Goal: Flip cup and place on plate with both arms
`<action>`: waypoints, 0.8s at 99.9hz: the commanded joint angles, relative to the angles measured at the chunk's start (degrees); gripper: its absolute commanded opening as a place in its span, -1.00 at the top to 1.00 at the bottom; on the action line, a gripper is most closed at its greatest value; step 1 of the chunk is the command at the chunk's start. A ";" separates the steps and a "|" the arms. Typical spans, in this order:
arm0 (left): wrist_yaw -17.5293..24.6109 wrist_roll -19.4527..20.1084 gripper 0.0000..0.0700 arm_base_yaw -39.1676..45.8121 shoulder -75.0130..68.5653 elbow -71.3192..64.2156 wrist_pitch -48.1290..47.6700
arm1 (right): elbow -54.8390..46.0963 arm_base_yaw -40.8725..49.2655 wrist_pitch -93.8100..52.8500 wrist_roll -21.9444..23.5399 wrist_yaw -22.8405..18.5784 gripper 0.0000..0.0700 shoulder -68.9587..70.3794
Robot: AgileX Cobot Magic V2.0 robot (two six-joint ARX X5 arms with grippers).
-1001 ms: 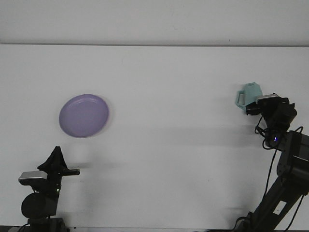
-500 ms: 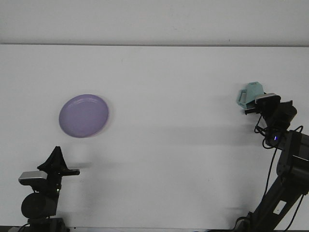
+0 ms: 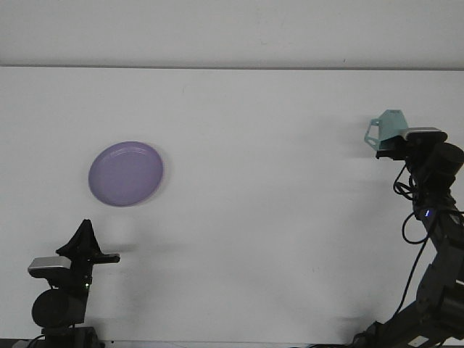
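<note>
- Holding the cup (image 3: 386, 125), the right tool (image 3: 391, 147) is seen at the right side of the front view, closed on the lower part of the cup.
- The cup is pale teal, with an angular outline; its handle loop is turned toward the left, and its body is tilted rather than upright.
- The cup is held above the tabletop, clear of it.
- The right arm (image 3: 435, 239) is shown rising from the lower right corner, dark in colour, with cables looped along it and a small blue light on its side.
- The plate (image 3: 126, 173) is shown lying flat on the left half of the tabletop; it is round, lilac, and bears nothing.
- The plate and the cup are well apart, on opposite sides of the white tabletop.
- The left tool (image 3: 85, 239) is seen near the lower left corner, below the plate and apart from it; nothing is held in it.
- The left tool is presented as a dark pointed shape aimed upward, with a short bar projecting to its right; the spacing of its jaws cannot be told.
- The left arm (image 3: 58, 304) is shown low at the frame's bottom edge, with a grey module at its side.
</note>
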 commanded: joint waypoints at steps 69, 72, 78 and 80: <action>-0.11 -0.46 0.97 0.09 -0.09 -1.01 0.52 | 5.68 33.62 -69.68 10.32 -2.97 0.98 -27.47; -0.11 -0.46 0.97 0.09 -0.09 -1.01 0.50 | 6.10 35.71 -70.44 10.34 -2.99 0.98 -27.15; -0.11 -0.46 0.97 0.09 -0.09 -1.01 0.50 | 6.86 39.93 -71.78 10.34 -2.75 0.98 -26.47; -0.11 -0.48 0.97 0.09 -0.09 -1.01 0.50 | 7.15 41.35 -72.24 10.34 -2.58 0.98 -26.10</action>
